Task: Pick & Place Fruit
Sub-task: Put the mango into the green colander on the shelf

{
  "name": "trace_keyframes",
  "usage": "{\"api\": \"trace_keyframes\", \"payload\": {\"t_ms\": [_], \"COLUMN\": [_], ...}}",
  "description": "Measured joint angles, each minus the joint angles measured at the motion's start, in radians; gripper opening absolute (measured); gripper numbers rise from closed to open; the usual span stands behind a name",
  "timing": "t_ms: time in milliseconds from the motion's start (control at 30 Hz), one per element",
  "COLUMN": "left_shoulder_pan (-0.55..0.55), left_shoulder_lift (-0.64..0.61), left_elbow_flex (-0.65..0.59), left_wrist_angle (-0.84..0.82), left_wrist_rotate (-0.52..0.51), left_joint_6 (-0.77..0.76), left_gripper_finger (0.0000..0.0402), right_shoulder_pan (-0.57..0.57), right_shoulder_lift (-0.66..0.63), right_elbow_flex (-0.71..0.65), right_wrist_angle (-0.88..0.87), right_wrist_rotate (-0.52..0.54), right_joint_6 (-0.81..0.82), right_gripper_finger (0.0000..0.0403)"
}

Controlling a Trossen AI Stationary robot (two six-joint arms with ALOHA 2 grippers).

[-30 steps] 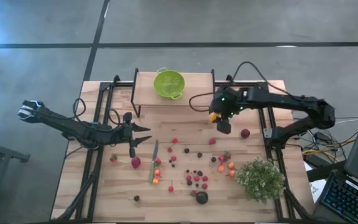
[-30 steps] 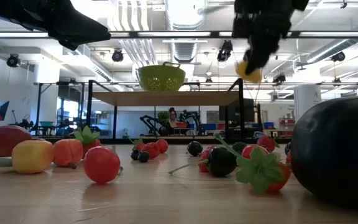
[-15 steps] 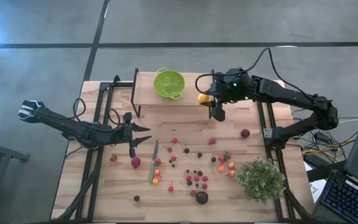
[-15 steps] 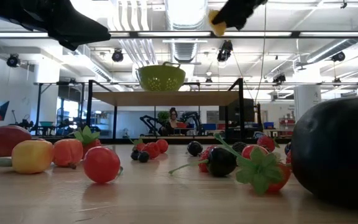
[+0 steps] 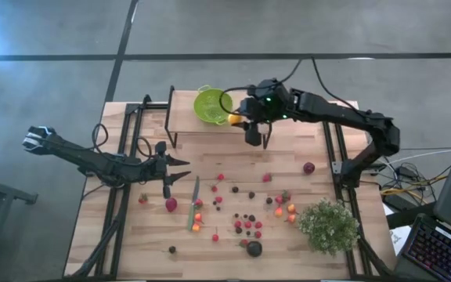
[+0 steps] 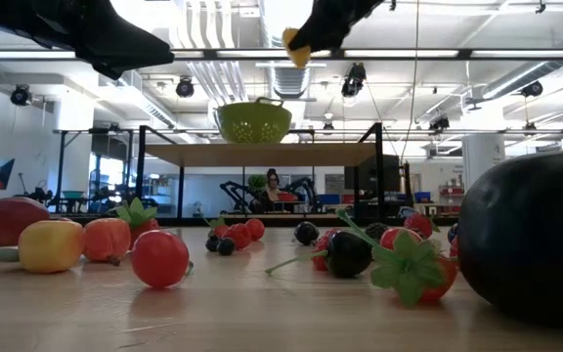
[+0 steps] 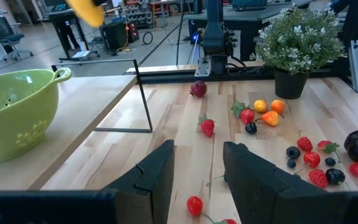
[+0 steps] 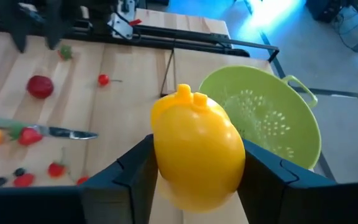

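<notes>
My right gripper (image 5: 239, 122) is shut on a yellow fruit (image 8: 197, 149), held high beside the green colander (image 5: 212, 105), which stands on the raised wooden shelf (image 5: 185, 117) at the far side. The low view shows the yellow fruit (image 6: 292, 41) above the colander (image 6: 253, 120). Many small red, dark and orange fruits (image 5: 245, 215) lie on the table, with one bigger dark round one (image 5: 254, 248) near the front. Over the table's left part my left gripper (image 7: 197, 180) hovers open with nothing between its fingers. My right gripper pinches the yellow fruit's two opposite sides (image 8: 160, 155) between its two fingers. The fingers (image 8: 129, 174) slant down toward the table's left, from the right. The fruit is lifted clear, in the air just right of the colander's rim (image 8: 229, 81).
A green-handled knife (image 5: 194, 202) lies among the fruit left of centre. A bushy potted plant (image 5: 329, 225) stands at the front right. Black frame rails (image 5: 337, 157) run along both table sides and around the shelf.
My right gripper has risen and travelled toward the table's far left, from above the table's middle right to beside the colander, carrying the yellow fruit. It has tipped from pointing steeply down to a shallower slant.
</notes>
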State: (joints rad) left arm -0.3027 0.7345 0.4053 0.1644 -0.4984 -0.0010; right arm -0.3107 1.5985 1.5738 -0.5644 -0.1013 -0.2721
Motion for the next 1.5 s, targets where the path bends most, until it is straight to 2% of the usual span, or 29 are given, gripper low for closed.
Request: {"api": "trace_keyframes", "payload": {"t_ms": [200,433,600,800,1067,1333,1500], "left_shoulder_pan": [0.0,0.0,0.0,0.0,0.0,0.0,0.0], "left_shoulder_lift": [0.0,0.0,0.0,0.0,0.0,0.0,0.0], "left_elbow_flex": [0.0,0.0,0.0,0.0,0.0,0.0,0.0], "left_wrist_angle": [-0.002,-0.001,-0.001,-0.002,-0.004,-0.007,-0.007], "left_wrist_rotate": [0.006,0.006,0.005,0.006,0.006,0.006,0.006], "left_joint_6": [0.0,0.0,0.0,0.0,0.0,0.0,0.0], "left_gripper_finger": [0.0145,0.0145,0.0145,0.0145,0.0145,0.0145,0.0145], "right_shoulder_pan": [-0.032,-0.073,-0.093,-0.108,-0.127,-0.132,-0.132], "right_shoulder_lift": [0.102,0.199,0.236,0.263,0.267,0.267,0.267], "right_elbow_flex": [0.091,0.183,0.207,0.217,0.199,0.182,0.173], "right_wrist_angle": [0.005,0.006,0.004,0.01,0.03,0.028,0.024], "right_wrist_rotate": [0.009,0.026,0.026,0.026,0.026,0.026,0.026], "right_joint_6": [-0.027,-0.027,-0.015,-0.001,0.005,0.024,0.029], "right_gripper_finger": [0.016,0.0179,0.0174,0.0162,0.0183,0.0165,0.0188]}}
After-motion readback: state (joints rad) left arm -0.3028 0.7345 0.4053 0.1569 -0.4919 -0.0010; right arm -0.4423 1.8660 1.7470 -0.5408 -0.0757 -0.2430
